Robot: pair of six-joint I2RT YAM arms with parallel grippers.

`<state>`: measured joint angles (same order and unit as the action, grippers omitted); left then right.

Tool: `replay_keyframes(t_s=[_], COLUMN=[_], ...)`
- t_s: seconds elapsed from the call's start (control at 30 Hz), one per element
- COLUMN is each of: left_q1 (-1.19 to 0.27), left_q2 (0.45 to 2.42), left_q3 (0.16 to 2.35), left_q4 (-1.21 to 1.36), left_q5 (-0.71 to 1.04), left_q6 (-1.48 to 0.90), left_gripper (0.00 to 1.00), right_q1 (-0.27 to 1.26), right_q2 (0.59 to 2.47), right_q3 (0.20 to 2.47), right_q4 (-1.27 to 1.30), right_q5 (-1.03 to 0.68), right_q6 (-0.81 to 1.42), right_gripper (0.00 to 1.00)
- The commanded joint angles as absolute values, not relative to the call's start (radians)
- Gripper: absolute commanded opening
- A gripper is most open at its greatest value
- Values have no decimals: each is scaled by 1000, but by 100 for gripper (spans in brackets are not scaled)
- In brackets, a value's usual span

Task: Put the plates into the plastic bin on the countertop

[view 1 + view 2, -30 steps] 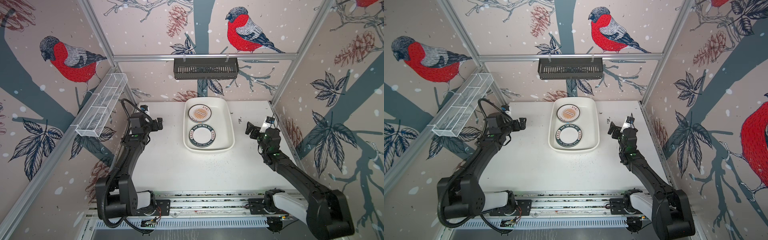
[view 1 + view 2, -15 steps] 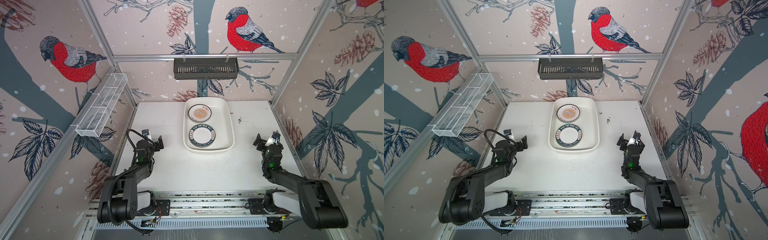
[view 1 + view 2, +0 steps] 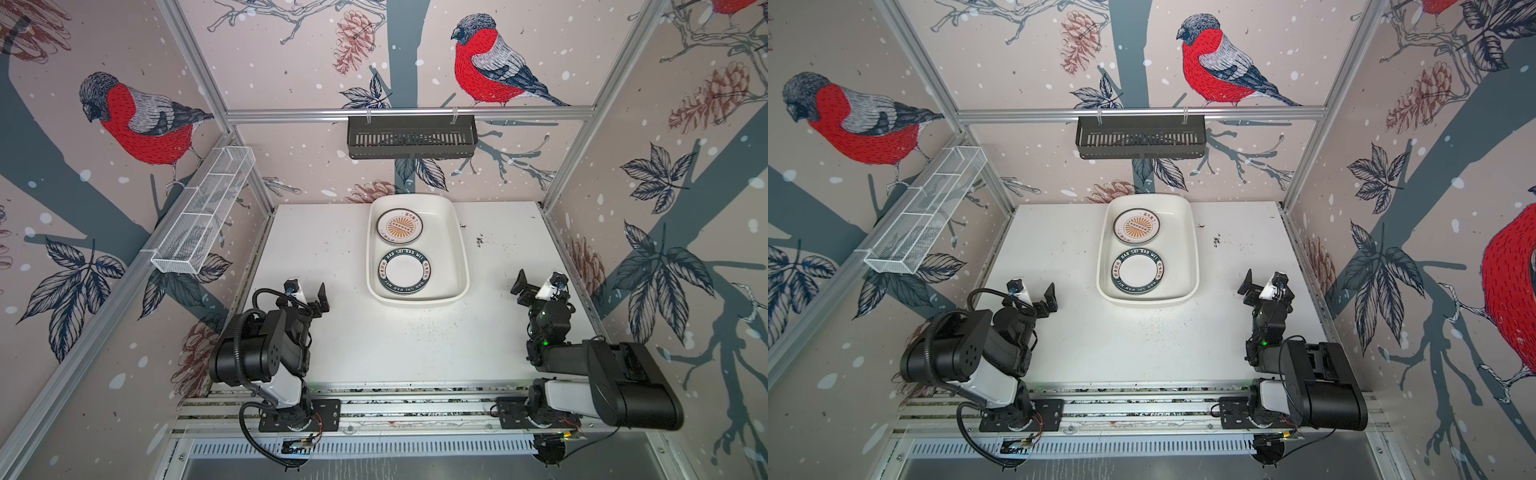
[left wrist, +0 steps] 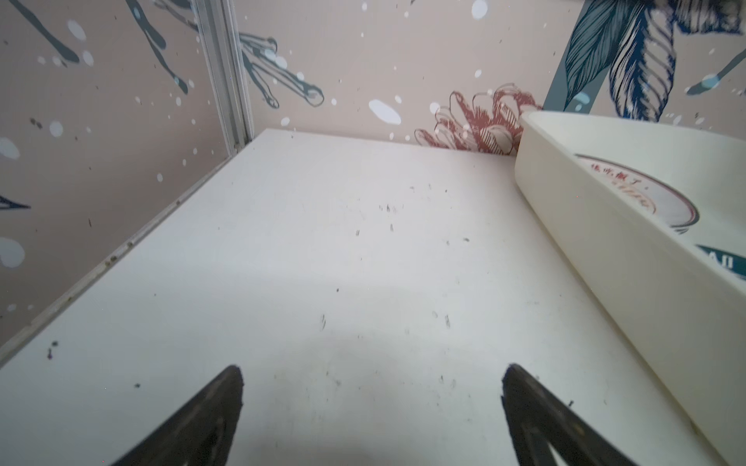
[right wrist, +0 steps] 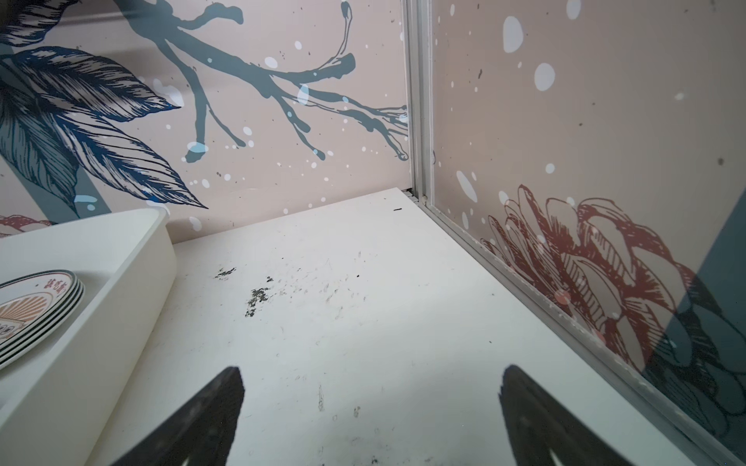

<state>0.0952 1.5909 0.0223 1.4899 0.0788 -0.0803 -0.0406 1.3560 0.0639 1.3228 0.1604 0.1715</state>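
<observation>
Mounting rail (image 3: 415, 409): aluminium, along the near edge of the countertop (image 3: 395, 345), well apart from the near end of the plastic bin (image 3: 452, 257).

Left gripper (image 3: 307, 289): left of the bin's near end, apart from it, low over the countertop. Jaws spread wide, nothing between them. In the left wrist view, only bare speckled surface between the fingertips (image 4: 232, 383), with the bin's outer wall off to one side.

Right gripper (image 3: 539, 279): right of the bin's near end, apart from it, about level with the left gripper. Jaws spread wide and empty. Scuffed bare surface ahead in the right wrist view.

Countertop: white, flat, scattered with dark specks, thickest right of the bin's far half.

Plastic bin: cream-white, rounded corners, flared rim. Long axis near to far, far end close against the back wall (image 3: 316, 166).

Lettered-rim plates (image 3: 404, 271): inside the bin, near half, flat, toward its left wall. Number beneath the top one not discernible.

Sunburst plates (image 3: 399, 226): inside the bin, far half, flat, just beyond the lettered-rim plates; touching or not, impossible to tell. Several dark-edged rims stacked one upon another in the right wrist view.

Wire-mesh basket (image 3: 203, 216): white, left of the bin, raised well above the countertop.

Black slotted shelf (image 3: 411, 137): beyond the bin's far end and above it, hung from the crossbar (image 3: 291, 114).
</observation>
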Motion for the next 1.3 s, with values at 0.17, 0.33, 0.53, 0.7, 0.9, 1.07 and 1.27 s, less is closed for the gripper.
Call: replay_keyframes(t_s=[0.17,0.33,0.53,0.7,0.9,1.07,1.27], left_q1=[95,50,34,35,32,29,26], left_q2=[1569,1556,1554,1554,1555,1555,1556], left_q3=[116,206,216,215,219,219,224], left_q4=[1546,1353,1335,1335,1330,1330,1321], left_q5=[121,62,35,34,34,32,18], left_q6=[-75,-30,-21,-21,-18,-17,-16], left_gripper=[98,99,98,98,99,99,98], right_q1=[-42,9,11,11,11,11,9], right_q2=[1485,1529,1534,1533,1534,1534,1534], right_q3=[162,201,197,198,198,197,198], right_q4=[1338,1308,1327,1328,1327,1328,1328], right_q5=[73,140,140,140,140,140,140], right_q6=[129,81,78,78,78,78,78], right_gripper=[99,100,100,100,100,99,100])
